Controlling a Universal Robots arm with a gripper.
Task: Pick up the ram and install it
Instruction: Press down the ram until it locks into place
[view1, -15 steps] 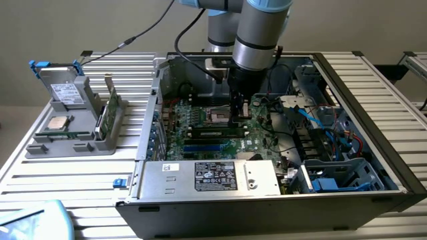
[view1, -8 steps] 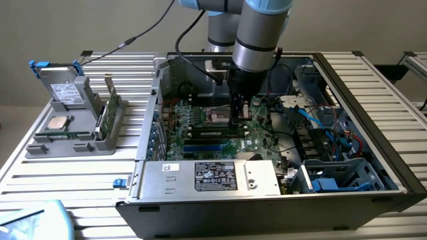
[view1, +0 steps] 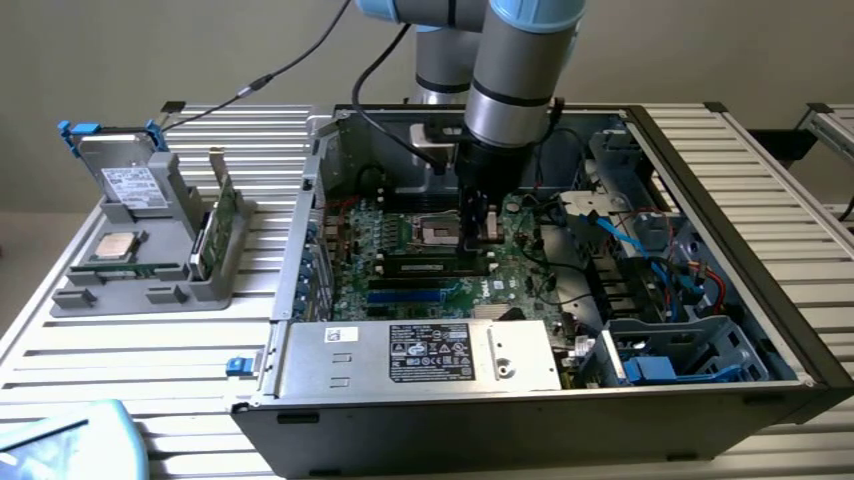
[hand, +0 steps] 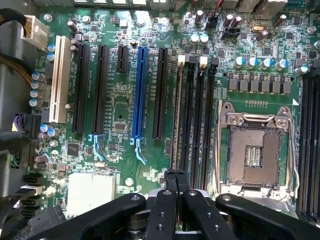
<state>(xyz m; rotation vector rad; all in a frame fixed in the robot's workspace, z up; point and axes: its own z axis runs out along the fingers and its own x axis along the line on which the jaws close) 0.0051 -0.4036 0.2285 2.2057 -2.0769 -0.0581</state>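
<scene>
the computer case (view1: 747, 300) lies on its side on the bench (view1: 147, 350), open face up, so the motherboard (view1: 400, 250) is level and its slots can be reached from straight above. a grey parts holder (view1: 147, 270) stands near the bench edge at the exterior view's left; it keeps spare components upright and apart: a drive (view1: 131, 185), a square silver processor chip (view1: 120, 243) and a green card (view1: 216, 225) on edge. the power supply (view1: 427, 355) occupies the near wall of the case.

the arm hangs vertically over the middle of the motherboard, which keeps the end effector (view1: 470, 240) in line with the memory slots (hand: 192, 115). these run parallel beside the open processor socket (hand: 257, 150), which holds no chip.

the end effector is clenched, its two fingers (hand: 170, 185) pressed together with no gap. in the exterior view a long dark module, probably the ram (view1: 430, 265), lies in the slot row directly under the fingertips, which appear to rest on or just above its top edge. in the wrist view the fingers cover that slot end, so whether the ram is fully latched cannot be confirmed. nothing is pinched between the fingers.
</scene>
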